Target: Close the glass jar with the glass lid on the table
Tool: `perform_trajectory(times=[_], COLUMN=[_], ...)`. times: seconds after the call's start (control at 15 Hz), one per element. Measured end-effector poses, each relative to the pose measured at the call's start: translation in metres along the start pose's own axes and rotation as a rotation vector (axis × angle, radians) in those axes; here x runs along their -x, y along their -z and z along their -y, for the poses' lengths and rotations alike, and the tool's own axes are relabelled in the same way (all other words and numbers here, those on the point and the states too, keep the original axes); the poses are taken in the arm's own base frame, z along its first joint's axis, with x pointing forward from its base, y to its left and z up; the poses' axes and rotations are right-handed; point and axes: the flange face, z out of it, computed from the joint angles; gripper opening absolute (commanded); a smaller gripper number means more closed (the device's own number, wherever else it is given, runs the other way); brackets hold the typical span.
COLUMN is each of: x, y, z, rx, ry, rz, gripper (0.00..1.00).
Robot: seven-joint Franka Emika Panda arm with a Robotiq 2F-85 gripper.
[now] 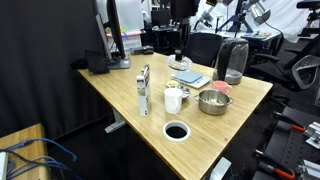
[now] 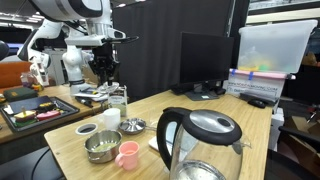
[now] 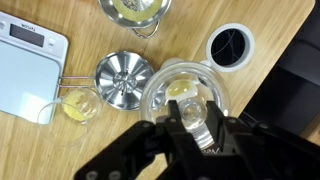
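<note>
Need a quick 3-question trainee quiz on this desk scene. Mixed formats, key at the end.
1. True or false: the white mug stands on the table between the carton and the metal bowl.
2. The cup right beside the metal bowl is: A) pink, B) blue, C) green.
3. In the wrist view, which flat white device lies at the left edge?

Key:
1. True.
2. A.
3. The scale.
</note>
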Motion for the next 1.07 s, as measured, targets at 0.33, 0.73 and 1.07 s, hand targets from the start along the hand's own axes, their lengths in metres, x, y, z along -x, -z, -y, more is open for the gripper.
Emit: perform_trajectory(times=[0.33,0.73,1.07], x=[0.001,-0.008,-0.035], y=[0.003,-0.007,-0.022], z=[0.004,-0.021,-0.071], rx=[0.002,0.009,0.036], ry=[0.006,-0.047,-0.156], rz=[-0.005,-0.005,-0.007], gripper=[0.08,0.08,0.08])
